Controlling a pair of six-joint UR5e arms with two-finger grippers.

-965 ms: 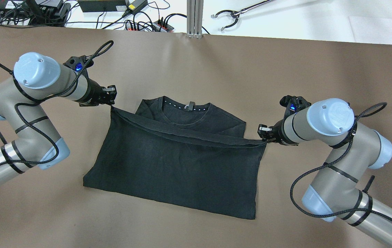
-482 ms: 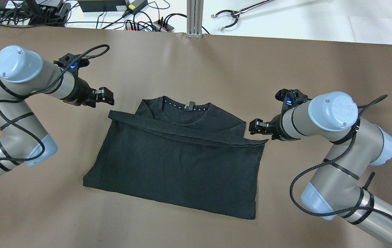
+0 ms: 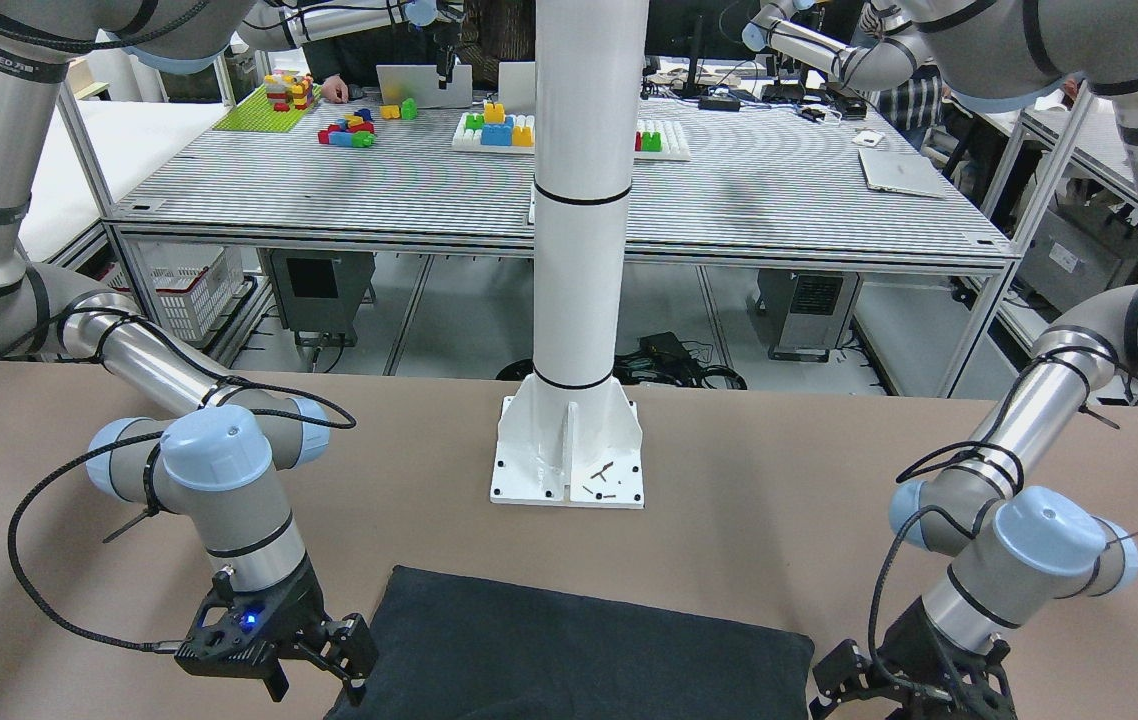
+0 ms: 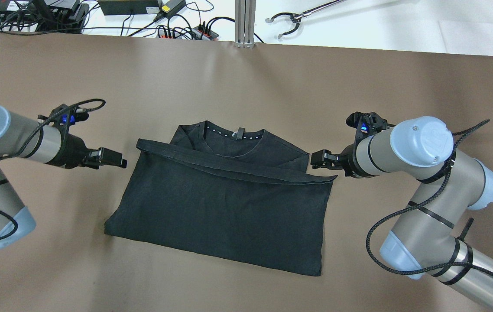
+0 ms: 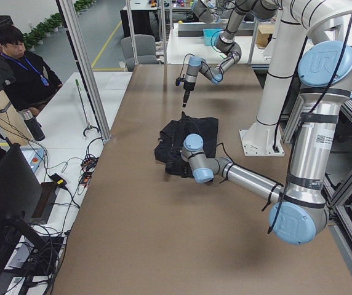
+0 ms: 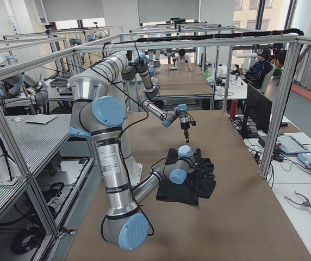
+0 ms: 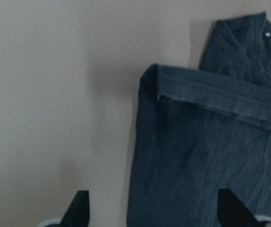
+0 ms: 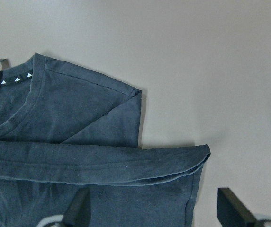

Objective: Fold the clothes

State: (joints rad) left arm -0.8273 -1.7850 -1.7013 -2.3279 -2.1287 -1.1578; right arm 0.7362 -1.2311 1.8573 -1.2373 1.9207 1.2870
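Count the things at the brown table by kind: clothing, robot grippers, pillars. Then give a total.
Clothing: 1, the black shirt
Grippers: 2, the left gripper and the right gripper, both open and off the cloth
Pillars: 1, the white pillar
Total: 4

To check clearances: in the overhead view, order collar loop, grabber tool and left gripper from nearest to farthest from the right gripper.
1. Collar loop, on the black T-shirt.
2. Grabber tool, on the white surface behind the table.
3. Left gripper, across the black T-shirt.
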